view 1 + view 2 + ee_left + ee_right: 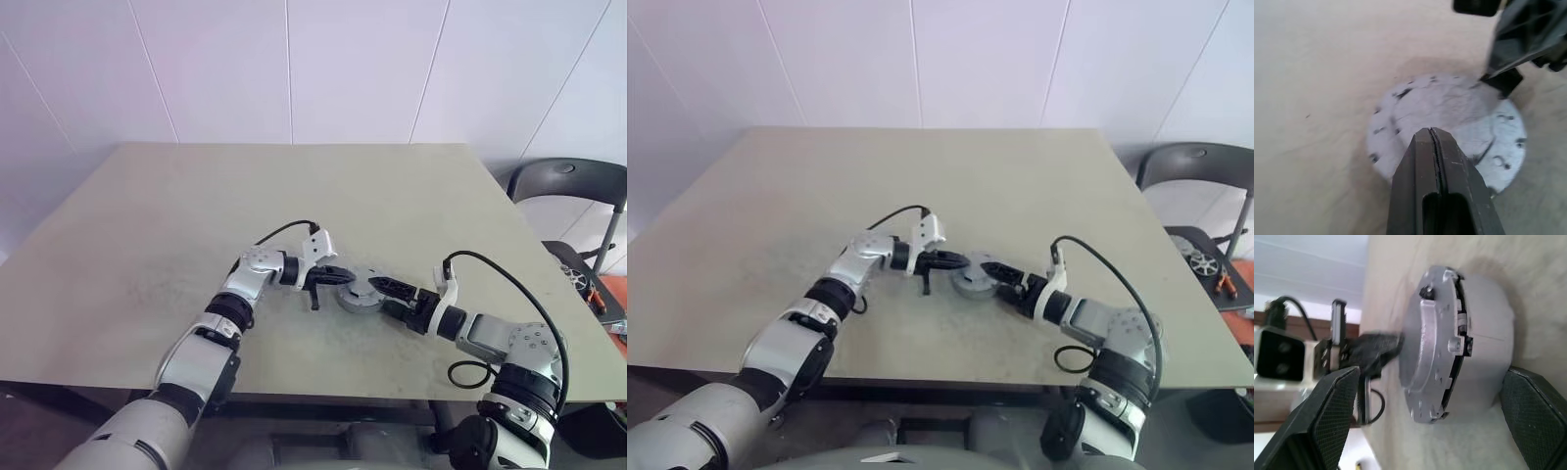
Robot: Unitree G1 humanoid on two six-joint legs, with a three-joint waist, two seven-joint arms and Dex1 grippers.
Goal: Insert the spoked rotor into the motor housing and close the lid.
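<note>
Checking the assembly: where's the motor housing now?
In the left eye view, the motor housing sits near the table's front edge, between the left gripper and right gripper.

Head stereo pair looks forward and down over the bench [147,245] — near edge to far edge. Each wrist camera sits close, sighting along its own hand. All four views share the motor housing [361,294] — near the bench's near edge.

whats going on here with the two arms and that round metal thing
A two-armed robot is closing up a motor housing on the table. The lid sits on top of it, with a gap showing at one side. The left pincer, shut, hovers over the lid. The right pincer is open, a finger on either side of the assembly.
</note>
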